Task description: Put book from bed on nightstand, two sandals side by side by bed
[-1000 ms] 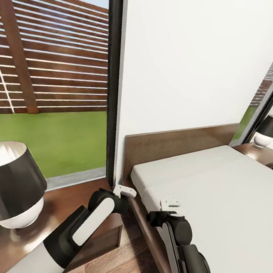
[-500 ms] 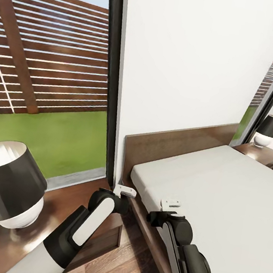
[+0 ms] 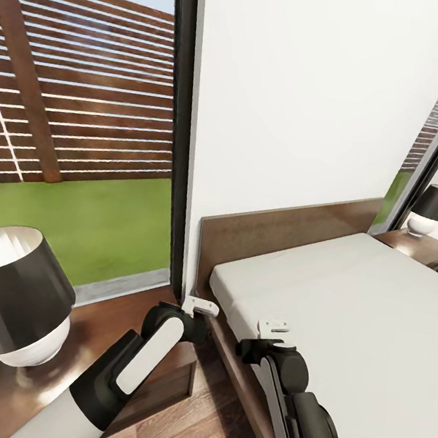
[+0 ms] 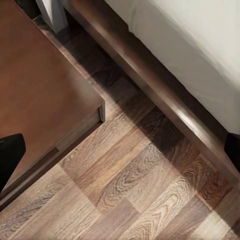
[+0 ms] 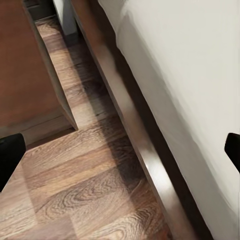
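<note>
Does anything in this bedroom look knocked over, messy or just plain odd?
Nothing stands out. The bed has a smooth, bare mattress, the lamp on the near nightstand stands upright, and so does the far lamp. The wood floor between nightstand and bed shows no spill or damage.

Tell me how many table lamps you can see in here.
2: one lamp on the near nightstand at the left, another lamp on the far nightstand beyond the bed.

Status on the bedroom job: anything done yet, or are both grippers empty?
Nothing looks done. The bed mattress is bare where visible, and no book or sandals appear. The near nightstand holds just a lamp. Left gripper and right gripper look open and empty over the floor. Book and sandals remain.
</note>
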Available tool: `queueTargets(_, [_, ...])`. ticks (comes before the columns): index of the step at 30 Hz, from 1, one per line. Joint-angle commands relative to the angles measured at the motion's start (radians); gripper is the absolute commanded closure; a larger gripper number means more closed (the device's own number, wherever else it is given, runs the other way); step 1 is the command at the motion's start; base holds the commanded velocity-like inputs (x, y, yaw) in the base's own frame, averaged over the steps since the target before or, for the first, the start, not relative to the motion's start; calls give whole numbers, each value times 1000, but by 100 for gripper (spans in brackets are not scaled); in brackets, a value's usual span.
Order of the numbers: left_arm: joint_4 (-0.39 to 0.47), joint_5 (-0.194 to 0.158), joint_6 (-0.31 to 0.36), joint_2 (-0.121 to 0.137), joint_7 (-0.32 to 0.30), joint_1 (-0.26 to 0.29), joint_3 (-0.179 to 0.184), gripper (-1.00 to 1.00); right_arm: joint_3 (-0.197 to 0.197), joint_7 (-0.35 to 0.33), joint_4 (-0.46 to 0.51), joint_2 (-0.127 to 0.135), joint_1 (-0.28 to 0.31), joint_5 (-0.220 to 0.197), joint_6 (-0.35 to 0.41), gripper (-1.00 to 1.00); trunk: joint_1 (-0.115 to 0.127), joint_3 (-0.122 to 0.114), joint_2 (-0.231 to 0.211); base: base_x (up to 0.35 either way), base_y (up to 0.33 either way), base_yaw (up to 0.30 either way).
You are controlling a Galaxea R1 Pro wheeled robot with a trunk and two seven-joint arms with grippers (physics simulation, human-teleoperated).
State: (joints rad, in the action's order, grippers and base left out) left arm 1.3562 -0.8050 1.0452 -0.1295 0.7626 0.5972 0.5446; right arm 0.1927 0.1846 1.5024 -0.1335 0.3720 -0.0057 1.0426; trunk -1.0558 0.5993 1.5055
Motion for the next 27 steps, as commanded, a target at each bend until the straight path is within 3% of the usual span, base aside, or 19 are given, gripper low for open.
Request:
queueTargets(1, [1,-10,2,0,10,1,1,-100,2,6,1,0,1,1,5,-100,0,1,1,0,0,0])
queueTargets(14, [1,-10,2,0,10,1,0,-100,30,16,3,-1,1,10,5,-100,0,1,1,0,0,-7])
queueTargets(27, [1,-10,2,-1,10,1,0,-100,36,18,16,-1,1,10,5,-100,0,-2,1,0,0,-102])
